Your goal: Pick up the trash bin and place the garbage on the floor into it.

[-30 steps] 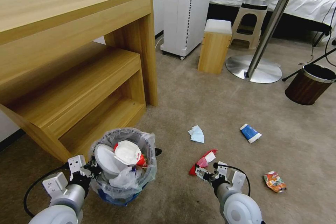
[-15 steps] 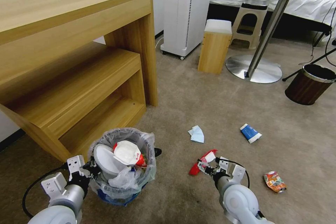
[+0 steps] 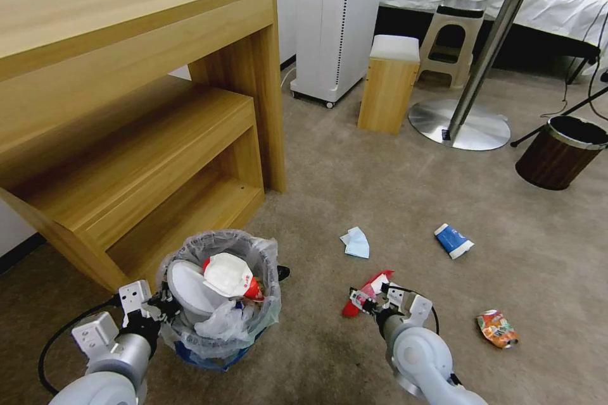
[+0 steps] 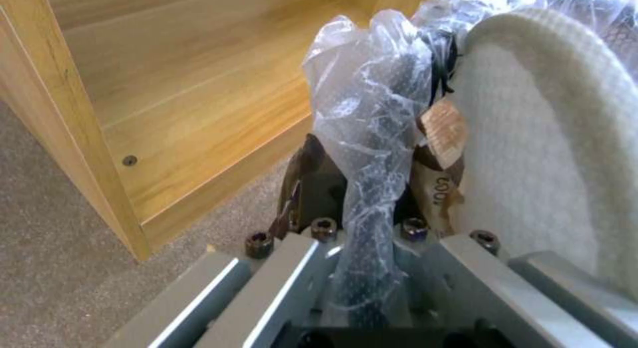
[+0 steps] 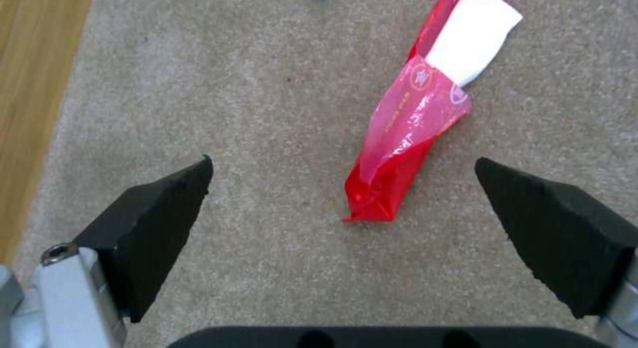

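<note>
My left gripper [image 3: 166, 305] pinches the bagged rim of the trash bin [image 3: 218, 294], which sits on the carpet hard against it. My right gripper [image 5: 342, 203] hangs spread over the red wrapper [image 5: 405, 138]; I should ease down, straddle its near corner between the pads, then close. Beyond it lie the mask [image 3: 355, 242] and the blue-and-white piece of litter; the crumpled orange packet lies to its right. Compared with a second ago, my right arm has crept forward over the wrapper.
</note>
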Controlling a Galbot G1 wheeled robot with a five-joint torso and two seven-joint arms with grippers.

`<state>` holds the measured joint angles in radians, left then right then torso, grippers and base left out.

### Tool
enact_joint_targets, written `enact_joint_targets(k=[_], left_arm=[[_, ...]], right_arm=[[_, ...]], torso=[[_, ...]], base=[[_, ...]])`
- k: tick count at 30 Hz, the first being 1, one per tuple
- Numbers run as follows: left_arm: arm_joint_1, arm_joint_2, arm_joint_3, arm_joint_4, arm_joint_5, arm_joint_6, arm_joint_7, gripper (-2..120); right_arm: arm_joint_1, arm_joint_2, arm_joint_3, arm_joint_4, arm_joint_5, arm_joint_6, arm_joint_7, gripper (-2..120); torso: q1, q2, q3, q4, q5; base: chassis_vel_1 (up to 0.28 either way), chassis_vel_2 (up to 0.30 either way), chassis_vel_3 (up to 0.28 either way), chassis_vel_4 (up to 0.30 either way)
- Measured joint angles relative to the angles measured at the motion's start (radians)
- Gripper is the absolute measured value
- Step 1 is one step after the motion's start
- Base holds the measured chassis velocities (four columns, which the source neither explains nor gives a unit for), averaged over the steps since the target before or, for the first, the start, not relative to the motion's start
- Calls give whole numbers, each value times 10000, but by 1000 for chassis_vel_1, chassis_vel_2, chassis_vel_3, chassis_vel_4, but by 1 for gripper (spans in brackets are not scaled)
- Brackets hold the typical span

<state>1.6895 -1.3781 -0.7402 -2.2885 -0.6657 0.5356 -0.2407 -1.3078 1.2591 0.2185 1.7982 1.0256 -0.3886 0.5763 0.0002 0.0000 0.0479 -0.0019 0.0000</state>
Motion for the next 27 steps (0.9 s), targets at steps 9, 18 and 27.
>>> enact_joint_targets(k=[9,18,27], left_arm=[[-6,5,-13,10,-3,-74,5,1],[-8,45,-37,101,-45,-113,28,1],[-82,122,-64,180,-169,-126,27,1]], right_arm=[[220,296,-18,-519,-200,79,-98,100],[509,538,69,-1051,-382,200,-193,100],[826,646,172,-1626,-489,306,-273,100]], torso=[[0,0,0,0,1],[0,0,0,0,0],[0,0,0,0,0]], base=[[0,0,0,0],[0,0,0,0],[0,0,0,0]])
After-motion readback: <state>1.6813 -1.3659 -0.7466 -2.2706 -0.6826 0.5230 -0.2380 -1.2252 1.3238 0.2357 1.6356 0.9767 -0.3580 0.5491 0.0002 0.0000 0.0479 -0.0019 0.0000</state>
